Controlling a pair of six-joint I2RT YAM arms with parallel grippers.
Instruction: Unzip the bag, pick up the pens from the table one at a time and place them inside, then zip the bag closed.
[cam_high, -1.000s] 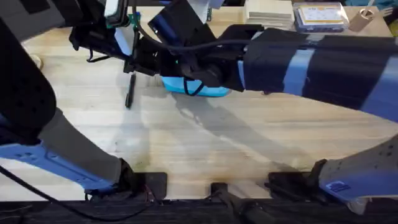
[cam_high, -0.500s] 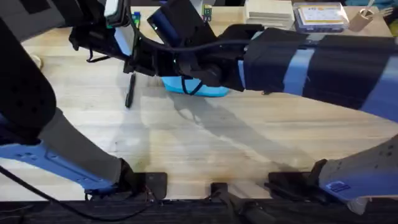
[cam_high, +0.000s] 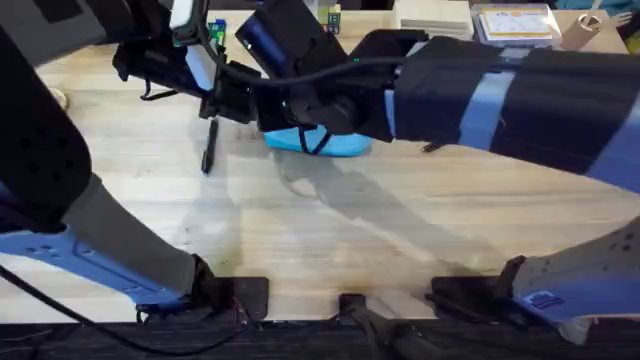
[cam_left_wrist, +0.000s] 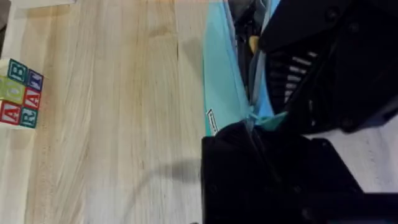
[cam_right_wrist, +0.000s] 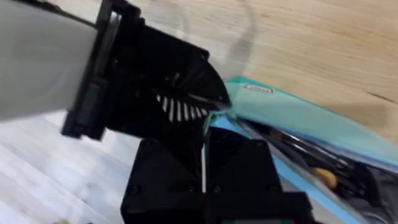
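Clearly both arms meet over the bag (cam_high: 335, 145), which lies lengthwise across the far table (cam_high: 400, 230). One black pen (cam_high: 209, 147) rests just left of it, nearer the left arm. Whether either jaws grip cannot be told.

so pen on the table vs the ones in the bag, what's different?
The pen on the table lies alone on bare wood, beside the left gripper; the pens in the bag lie bundled inside the open turquoise pouch. The table pen looks all black; among the bagged ones something orange-yellow shows. All are thin sticks.
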